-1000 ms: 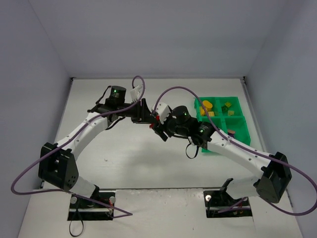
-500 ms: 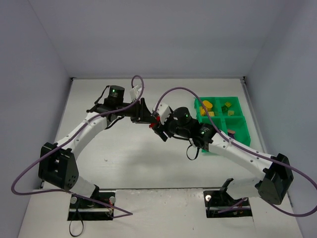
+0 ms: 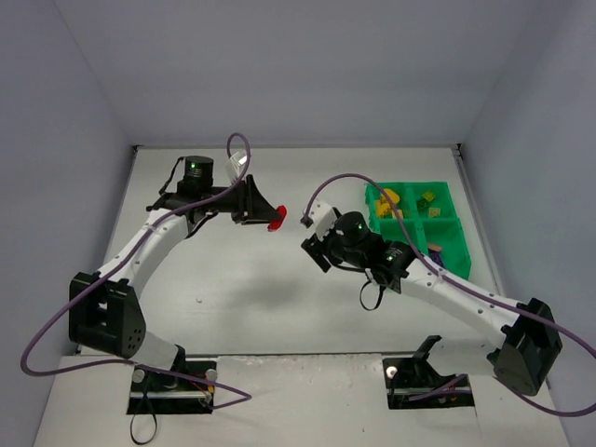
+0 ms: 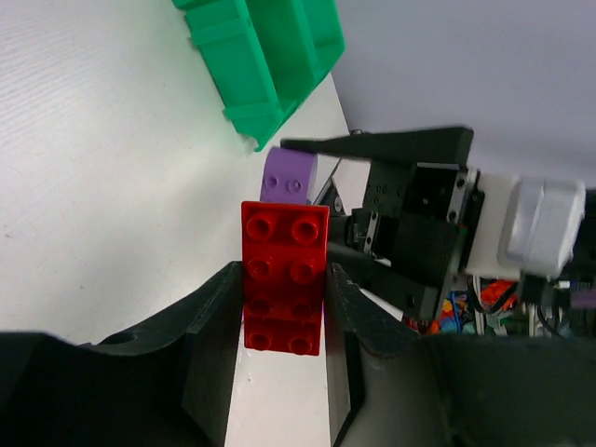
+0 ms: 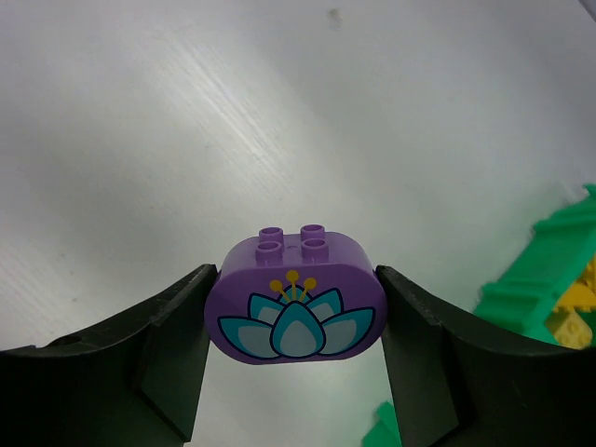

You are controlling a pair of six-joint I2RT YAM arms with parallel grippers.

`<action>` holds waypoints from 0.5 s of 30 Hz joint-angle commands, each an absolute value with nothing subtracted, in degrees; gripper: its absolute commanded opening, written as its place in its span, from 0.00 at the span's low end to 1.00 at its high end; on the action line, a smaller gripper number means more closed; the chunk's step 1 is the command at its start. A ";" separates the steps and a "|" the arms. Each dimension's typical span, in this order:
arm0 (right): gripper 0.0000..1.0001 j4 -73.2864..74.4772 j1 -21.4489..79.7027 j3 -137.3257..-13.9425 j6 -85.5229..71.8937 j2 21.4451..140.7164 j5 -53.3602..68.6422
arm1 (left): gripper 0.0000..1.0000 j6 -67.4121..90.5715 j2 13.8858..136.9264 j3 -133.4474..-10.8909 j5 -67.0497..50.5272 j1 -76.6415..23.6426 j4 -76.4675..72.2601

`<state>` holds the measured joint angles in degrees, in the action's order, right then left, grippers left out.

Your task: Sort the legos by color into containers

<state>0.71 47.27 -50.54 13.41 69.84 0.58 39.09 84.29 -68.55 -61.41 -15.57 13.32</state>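
My left gripper point(image 3: 266, 218) is shut on a red lego point(image 3: 277, 224) and holds it above the table; in the left wrist view point(image 4: 284, 289) the red lego point(image 4: 284, 277) stands between the fingers. My right gripper point(image 3: 309, 235) is shut on a purple lego printed with a flower point(image 5: 295, 307), gripped by its ends in the right wrist view point(image 5: 295, 321). That purple lego point(image 4: 289, 175) also shows in the left wrist view, a short gap beyond the red one. The green tray point(image 3: 452, 244) lies at the right, with yellow legos point(image 3: 389, 199) in its back-left compartment.
Other small legos point(image 3: 426, 197) lie in the tray's back-right compartment, and one point(image 3: 433, 248) in its front-right. My right forearm covers the front-left compartment. The tray's corner point(image 5: 549, 270) shows at the right of the right wrist view. Grey walls enclose the white table.
The two grippers were close together with the red lego between them. Now they are apart: the left one has drawn back left with the red lego, the right one holds the purple lego.
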 commanded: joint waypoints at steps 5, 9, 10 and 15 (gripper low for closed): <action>0.00 -0.27 28.32 -49.66 0.28 66.27 -5.35 | 0.00 36.04 78.05 -69.17 -58.10 -15.56 15.72; 0.00 4.83 15.23 -50.27 -9.73 66.53 -7.56 | 0.00 34.02 75.24 -67.86 -55.46 -15.73 17.75; 0.00 6.49 12.51 -50.27 -11.32 66.71 -7.99 | 0.00 33.67 74.80 -67.68 -54.94 -15.82 18.10; 0.05 8.35 -2.53 -50.10 -17.22 67.76 -7.74 | 0.00 31.91 71.90 -66.97 -51.33 -16.26 20.21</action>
<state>7.42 1.56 -49.36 -10.59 68.51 -6.20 34.39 74.83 -66.28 -53.76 -15.81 20.03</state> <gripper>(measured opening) 0.609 0.304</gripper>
